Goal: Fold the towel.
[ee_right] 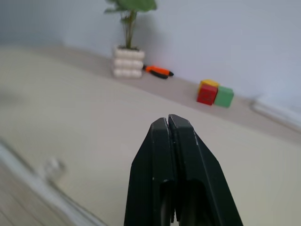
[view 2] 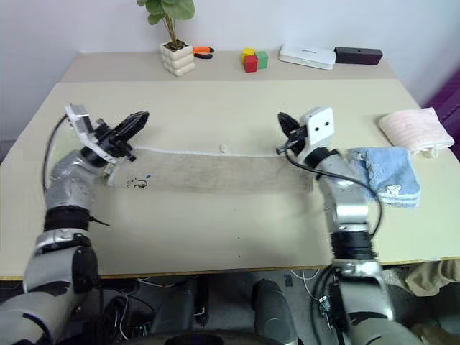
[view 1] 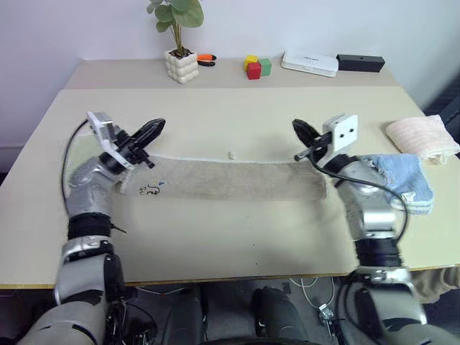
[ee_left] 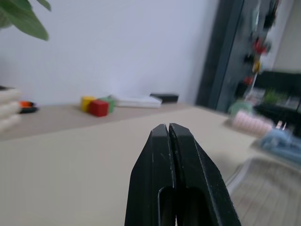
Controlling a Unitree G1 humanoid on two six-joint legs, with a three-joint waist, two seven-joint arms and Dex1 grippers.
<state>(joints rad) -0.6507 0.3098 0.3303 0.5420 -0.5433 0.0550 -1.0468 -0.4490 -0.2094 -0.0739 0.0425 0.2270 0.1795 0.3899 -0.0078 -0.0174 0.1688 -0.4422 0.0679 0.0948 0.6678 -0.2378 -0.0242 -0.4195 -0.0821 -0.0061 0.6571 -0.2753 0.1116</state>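
The beige-tan towel [view 1: 230,178] lies across the middle of the table as a long, narrow folded strip. A small dark mark [view 1: 149,189] sits near its left end and a white loop [view 1: 232,154] at its far edge. My left gripper [view 1: 159,126] hovers above the strip's left end, shut, with nothing between its fingers [ee_left: 160,155]. My right gripper [view 1: 297,128] hangs over the right end, also shut and empty, its fingers [ee_right: 181,150] pressed together. Both point up and away over the table. The right wrist view catches the towel's white edging [ee_right: 28,183].
A pale-blue towel [view 1: 402,176] and a folded pinkish towel [view 1: 424,136] lie at the table's right side. Along the back stand a potted plant [view 1: 181,65], an orange tool [view 1: 207,59], coloured blocks [view 1: 255,67], a white box [view 1: 309,63] and a black box [view 1: 359,62].
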